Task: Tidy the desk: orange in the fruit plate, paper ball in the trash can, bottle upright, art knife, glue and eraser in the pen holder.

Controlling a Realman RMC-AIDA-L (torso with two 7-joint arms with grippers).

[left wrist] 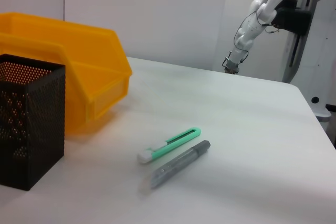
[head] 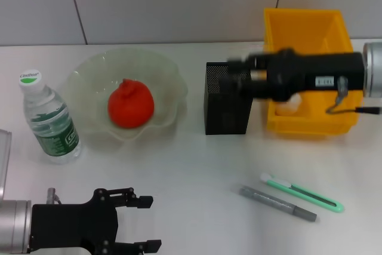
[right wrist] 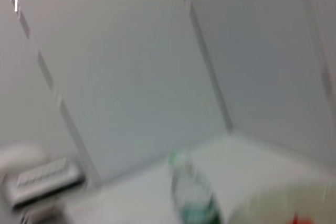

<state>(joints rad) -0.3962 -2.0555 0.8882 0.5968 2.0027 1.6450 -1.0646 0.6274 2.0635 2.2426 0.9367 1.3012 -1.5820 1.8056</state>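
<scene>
The orange (head: 130, 106) lies in the glass fruit plate (head: 170, 79). At the far left the bottle (head: 48, 117) stands upright. My right gripper (head: 237, 76) hovers over the black mesh pen holder (head: 227, 108), its arm crossing the yellow trash can (head: 307, 34). Under that arm, a white lump in the can looks like the paper ball (head: 290, 107). The green art knife (head: 304, 193) and the grey glue (head: 277, 203) lie side by side on the table in front. My left gripper (head: 143, 224) rests open at the near left edge. The eraser is out of view.
The left wrist view shows the pen holder (left wrist: 26, 121), the yellow can (left wrist: 79, 66), the knife (left wrist: 170, 144) and the glue (left wrist: 181, 163) on white table, with another robot arm (left wrist: 252, 24) beyond the far edge. The right wrist view shows the bottle (right wrist: 191, 198) before a wall.
</scene>
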